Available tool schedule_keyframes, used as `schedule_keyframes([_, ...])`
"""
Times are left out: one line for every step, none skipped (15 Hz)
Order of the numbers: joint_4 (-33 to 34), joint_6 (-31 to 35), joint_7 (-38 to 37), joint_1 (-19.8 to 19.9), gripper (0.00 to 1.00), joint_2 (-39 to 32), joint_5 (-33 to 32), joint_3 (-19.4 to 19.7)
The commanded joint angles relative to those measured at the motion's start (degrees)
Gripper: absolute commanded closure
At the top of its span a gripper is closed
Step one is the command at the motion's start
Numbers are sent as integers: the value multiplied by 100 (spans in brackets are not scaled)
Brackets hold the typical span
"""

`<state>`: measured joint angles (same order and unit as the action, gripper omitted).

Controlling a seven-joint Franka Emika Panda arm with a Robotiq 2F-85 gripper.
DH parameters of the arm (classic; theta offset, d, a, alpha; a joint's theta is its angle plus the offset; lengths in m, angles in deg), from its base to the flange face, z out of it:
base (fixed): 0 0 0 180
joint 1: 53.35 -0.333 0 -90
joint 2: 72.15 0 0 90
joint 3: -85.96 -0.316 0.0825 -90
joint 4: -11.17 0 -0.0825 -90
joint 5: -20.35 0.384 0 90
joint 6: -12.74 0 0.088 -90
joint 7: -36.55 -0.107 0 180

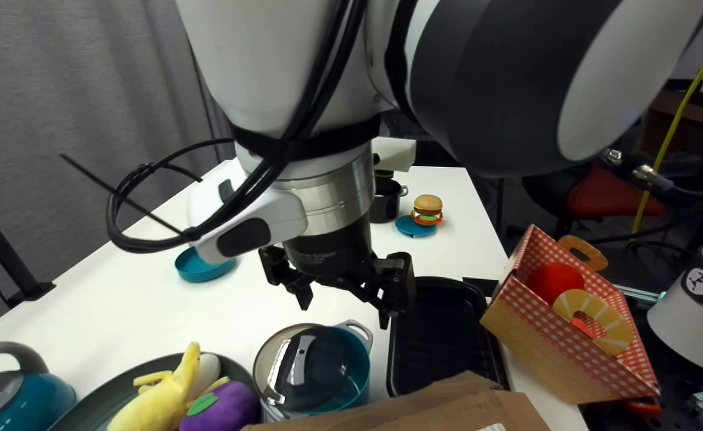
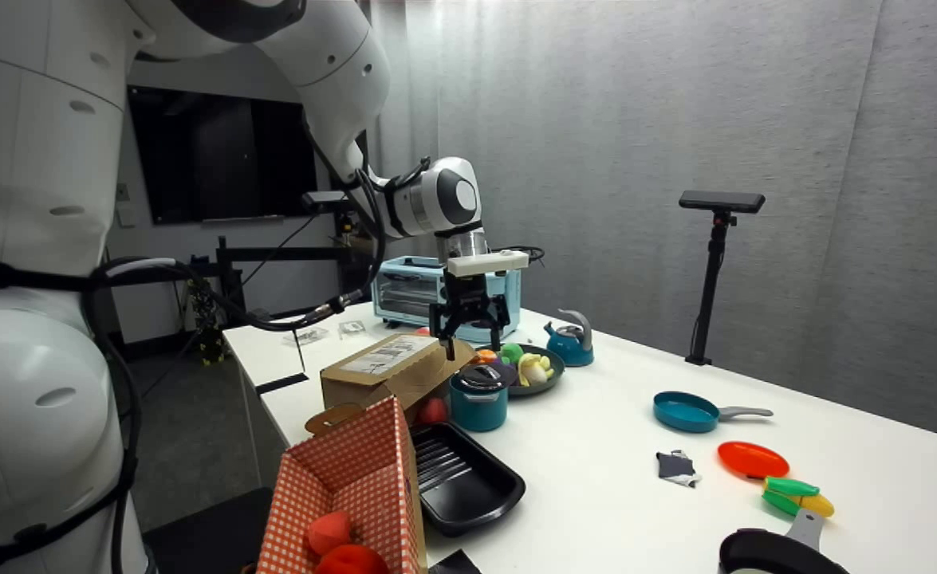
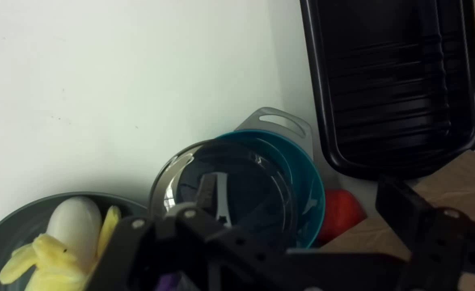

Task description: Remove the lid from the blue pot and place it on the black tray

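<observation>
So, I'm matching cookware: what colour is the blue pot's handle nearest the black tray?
Grey; that pot handle shows best in the wrist view.

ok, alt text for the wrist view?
Open gripper above a teal pot whose glass lid sits off-centre, leaving some inside uncovered. Black tray upper right; dark pan with a yellow-and-white toy lower left.
</observation>
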<state>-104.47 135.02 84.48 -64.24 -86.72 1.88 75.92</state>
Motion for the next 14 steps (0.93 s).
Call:
schedule_keyframes([-3,225,234,85,0,-28,-20,-75])
schedule_keyframes([-6,260,278,89,0,-34,-1,-79])
schedule_keyframes([-9,300,323,93,0,-39,19,-83])
schedule_keyframes([-13,341,365,98,0,-46,43,-88])
schedule_keyframes([-18,383,400,103,0,-54,67,-92])
schedule_keyframes([-26,448,443,112,0,-64,112,-102])
schedule_keyframes([-31,509,486,118,0,-74,138,-108])
schedule_keyframes([-41,596,540,127,0,-85,164,-117])
schedule_keyframes([-49,689,586,132,0,-95,182,-121])
schedule_keyframes([-59,794,663,145,0,-110,234,-136])
schedule_keyframes([-64,866,718,151,0,-124,268,-145])
schedule_keyframes([-69,930,774,156,0,-136,301,-151])
schedule_keyframes([-74,974,825,160,0,-146,338,-159])
schedule_keyframes([-75,986,867,160,0,-150,366,-162])
